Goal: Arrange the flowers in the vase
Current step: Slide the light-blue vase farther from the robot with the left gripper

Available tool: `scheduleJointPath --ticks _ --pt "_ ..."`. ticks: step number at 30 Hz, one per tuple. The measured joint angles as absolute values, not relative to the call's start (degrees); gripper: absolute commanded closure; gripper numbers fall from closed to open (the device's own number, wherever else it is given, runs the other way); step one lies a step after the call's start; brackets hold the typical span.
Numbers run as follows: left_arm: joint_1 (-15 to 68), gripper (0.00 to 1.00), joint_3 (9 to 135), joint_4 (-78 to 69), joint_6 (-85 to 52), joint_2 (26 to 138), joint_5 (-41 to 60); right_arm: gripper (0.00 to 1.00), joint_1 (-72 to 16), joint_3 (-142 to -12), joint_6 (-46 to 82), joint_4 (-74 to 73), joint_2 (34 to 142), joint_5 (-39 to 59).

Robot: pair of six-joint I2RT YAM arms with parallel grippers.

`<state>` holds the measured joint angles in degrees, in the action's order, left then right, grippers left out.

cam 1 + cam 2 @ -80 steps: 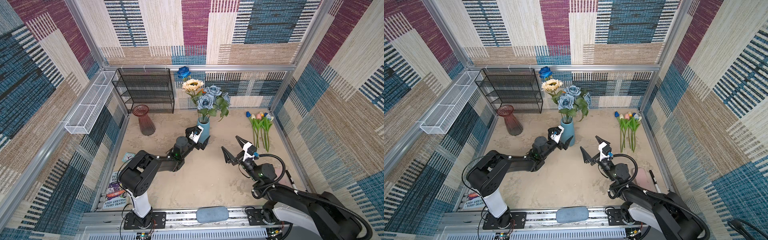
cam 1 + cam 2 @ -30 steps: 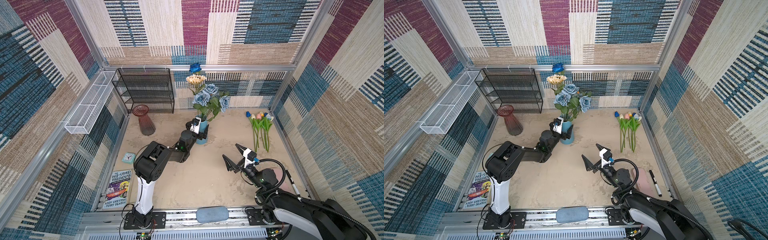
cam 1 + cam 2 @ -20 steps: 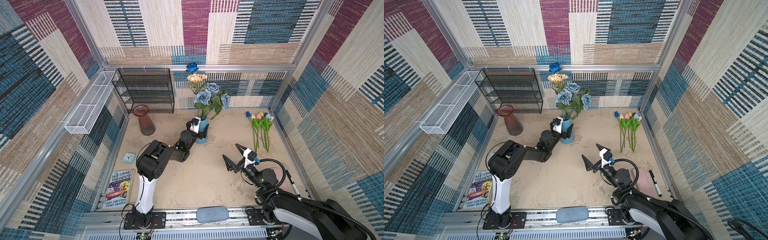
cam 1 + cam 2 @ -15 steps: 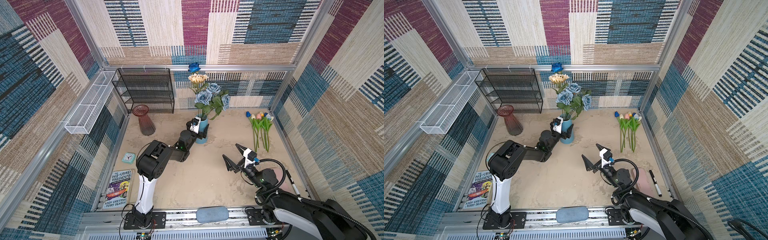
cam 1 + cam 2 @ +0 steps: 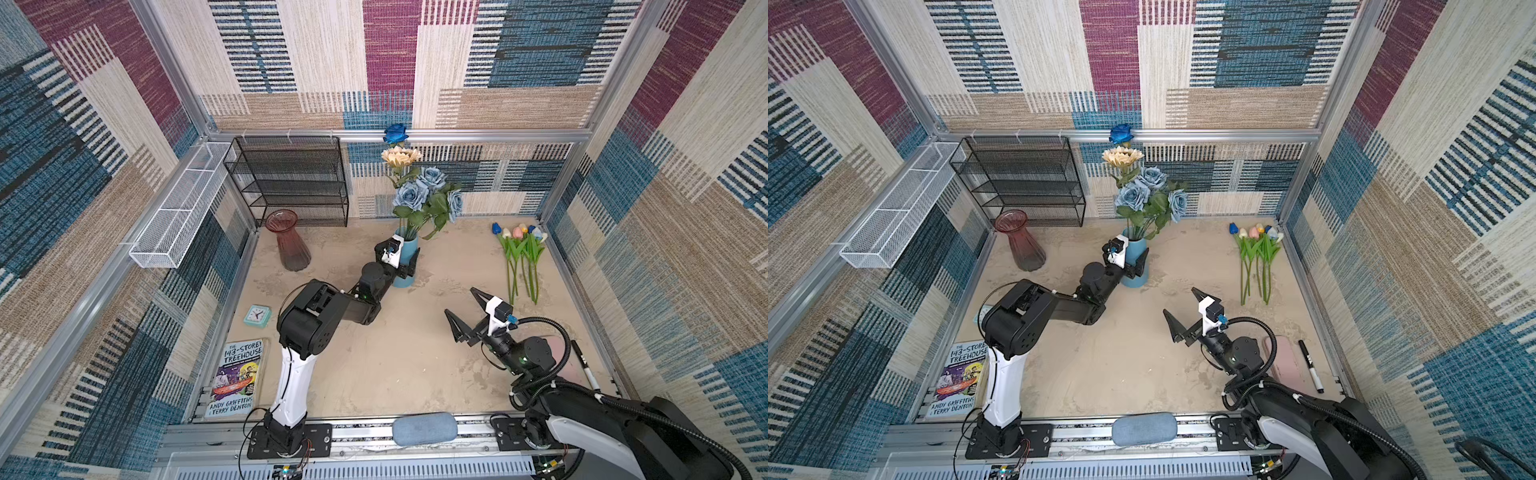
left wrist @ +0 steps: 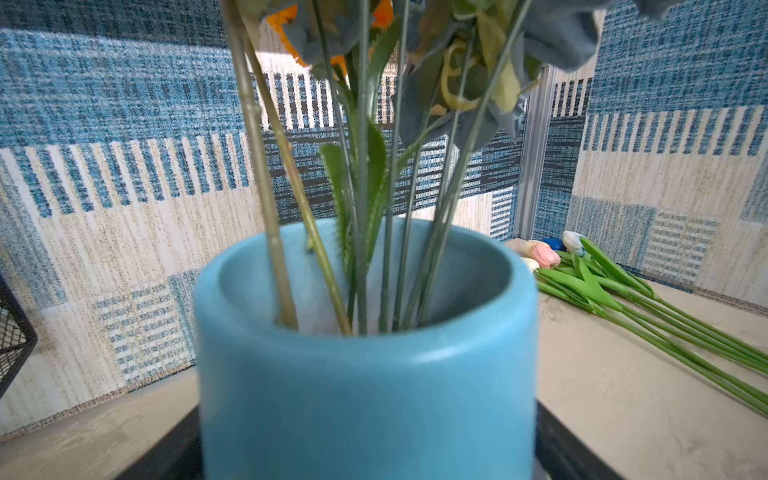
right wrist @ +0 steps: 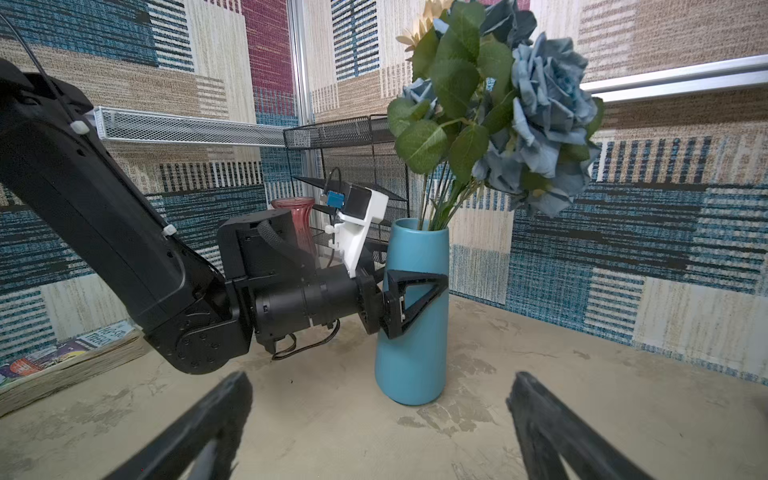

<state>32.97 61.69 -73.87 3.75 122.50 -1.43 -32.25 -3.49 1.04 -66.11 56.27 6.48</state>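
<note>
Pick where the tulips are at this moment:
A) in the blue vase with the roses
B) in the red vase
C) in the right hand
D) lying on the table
D: the tulips lie flat on the table, heads toward the back wall, well apart from the blue vase.

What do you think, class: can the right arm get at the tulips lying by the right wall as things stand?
Probably yes. The right claw is open and empty, and only bare table lies between it and the tulips; the blue vase stands aside.
</note>
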Motion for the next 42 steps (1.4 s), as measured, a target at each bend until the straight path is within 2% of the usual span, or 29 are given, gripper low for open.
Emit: scheduleJointPath --ticks 3,6,17,24,35,42 --pt "33.1 0.89 62.6 -73.6 3.8 122.9 -2.3 0.00 -32.2 -3.5 1.0 -66.1 56.1 6.5" --pt "33.2 1.00 63.4 -72.7 4.0 123.1 -2.9 0.00 -32.2 -3.5 1.0 -66.1 55.9 6.5" --pt "33.4 1.00 65.5 -71.8 4.3 123.9 -2.8 0.00 -32.2 -3.5 1.0 -65.9 54.6 6.4" --pt "33.4 1.00 75.5 -70.9 4.4 128.5 -3.4 0.00 -32.2 -3.4 1.0 -65.8 54.2 6.4" --pt "33.5 1.00 97.6 -71.2 6.7 141.3 -12.5 0.00 -32.2 -3.2 1.0 -65.8 53.6 5.9" --pt "32.6 1.00 103.9 -70.5 9.4 146.8 -16.1 0.00 -32.2 -3.1 1.0 -65.7 52.9 5.9"
